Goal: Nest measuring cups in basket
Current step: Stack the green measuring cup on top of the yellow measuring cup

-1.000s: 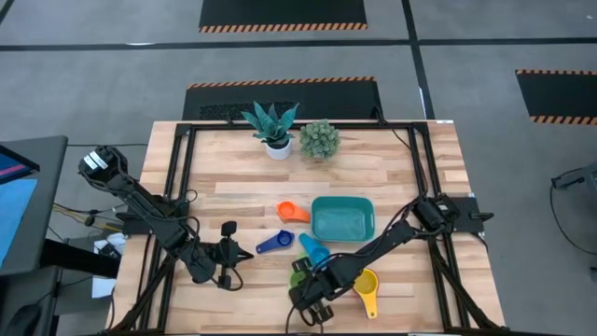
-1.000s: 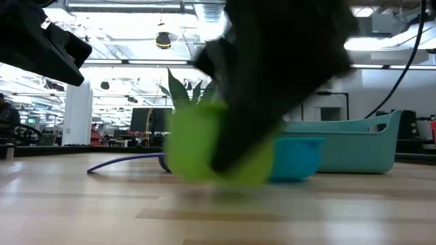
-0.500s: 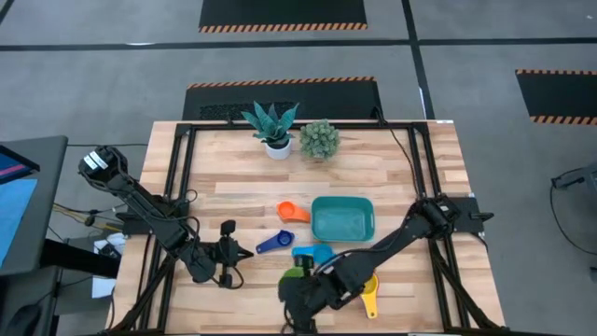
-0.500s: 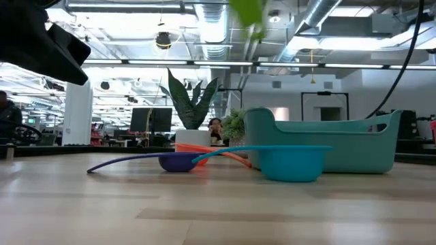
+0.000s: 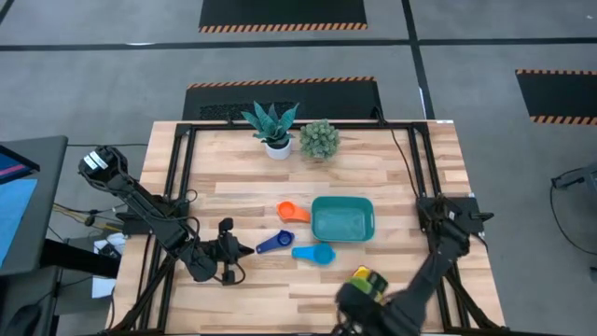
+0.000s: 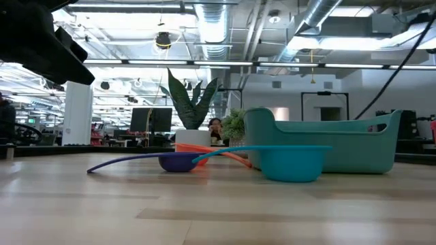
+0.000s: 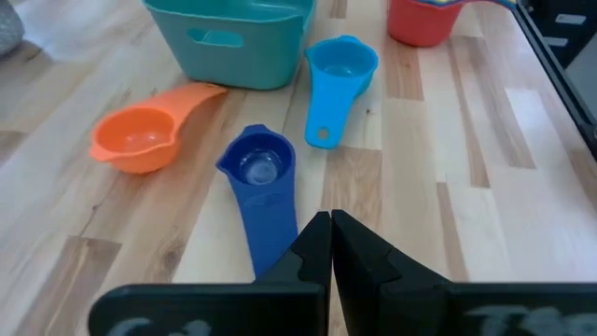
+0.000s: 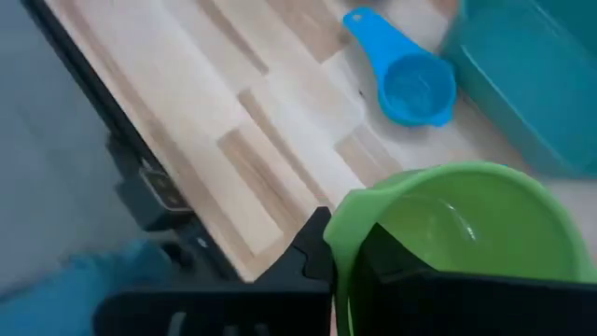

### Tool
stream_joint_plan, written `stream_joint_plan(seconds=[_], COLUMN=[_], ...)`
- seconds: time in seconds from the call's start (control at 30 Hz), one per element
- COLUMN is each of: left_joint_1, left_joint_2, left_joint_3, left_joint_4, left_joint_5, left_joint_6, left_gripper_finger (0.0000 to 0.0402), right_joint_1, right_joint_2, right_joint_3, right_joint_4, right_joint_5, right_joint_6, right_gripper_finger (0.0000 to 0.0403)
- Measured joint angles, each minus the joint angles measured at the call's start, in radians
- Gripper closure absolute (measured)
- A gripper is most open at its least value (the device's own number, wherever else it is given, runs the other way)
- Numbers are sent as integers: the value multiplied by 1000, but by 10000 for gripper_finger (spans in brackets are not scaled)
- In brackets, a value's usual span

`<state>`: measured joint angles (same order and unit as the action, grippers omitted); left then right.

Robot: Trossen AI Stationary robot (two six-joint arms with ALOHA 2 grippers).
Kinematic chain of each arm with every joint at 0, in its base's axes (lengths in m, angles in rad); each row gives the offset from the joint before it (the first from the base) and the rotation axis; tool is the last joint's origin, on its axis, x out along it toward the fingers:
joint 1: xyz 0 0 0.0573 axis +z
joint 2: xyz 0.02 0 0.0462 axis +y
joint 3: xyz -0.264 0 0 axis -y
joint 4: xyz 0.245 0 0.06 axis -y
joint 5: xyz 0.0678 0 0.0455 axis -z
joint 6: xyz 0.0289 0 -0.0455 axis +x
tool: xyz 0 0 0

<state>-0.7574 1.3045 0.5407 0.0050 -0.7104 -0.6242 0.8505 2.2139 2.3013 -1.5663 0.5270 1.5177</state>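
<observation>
Teal basket (image 5: 342, 219) sits upright, holding no cups. Orange cup (image 5: 291, 212), dark blue cup (image 5: 272, 244) and light blue cup (image 5: 315, 253) lie just beside it; the green cup (image 8: 462, 233) is lifted.

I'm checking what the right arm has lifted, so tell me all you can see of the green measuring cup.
The green measuring cup is a round, smooth, lime-green plastic bowl with a thin rim and a small pouring lip. It looks empty. The right gripper is shut on its rim, one finger inside and one outside, holding it off the table near the front edge, mouth roughly upward. Its handle is not visible. The light blue cup and the basket lie beyond it, untouched by it.
</observation>
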Motion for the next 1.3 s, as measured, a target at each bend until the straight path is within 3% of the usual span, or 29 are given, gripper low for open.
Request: stream_joint_plan(seconds=[0.23,0.4,0.83,1.1,1.3], left_joint_1=[0,0,0,0,0], left_joint_2=[0,0,0,0,0], left_joint_3=[0,0,0,0,0], left_joint_4=[0,0,0,0,0], left_joint_5=[-17,-17,-32,-82,-80], left_joint_6=[-17,-53,-58,-156,-149], left_gripper_finger=[402,401,401,401,401], right_joint_1=[55,50,-23,-37,-42], right_joint_2=[-1,-11,-210,-214,-214], right_joint_3=[-91,-206,-502,-614,-643], right_joint_4=[-6,-4,56,271,300], right_joint_5=[62,-23,-135,-135,-160], right_joint_6=[294,402,412,370,335], right_gripper_finger=[387,387,386,384,369])
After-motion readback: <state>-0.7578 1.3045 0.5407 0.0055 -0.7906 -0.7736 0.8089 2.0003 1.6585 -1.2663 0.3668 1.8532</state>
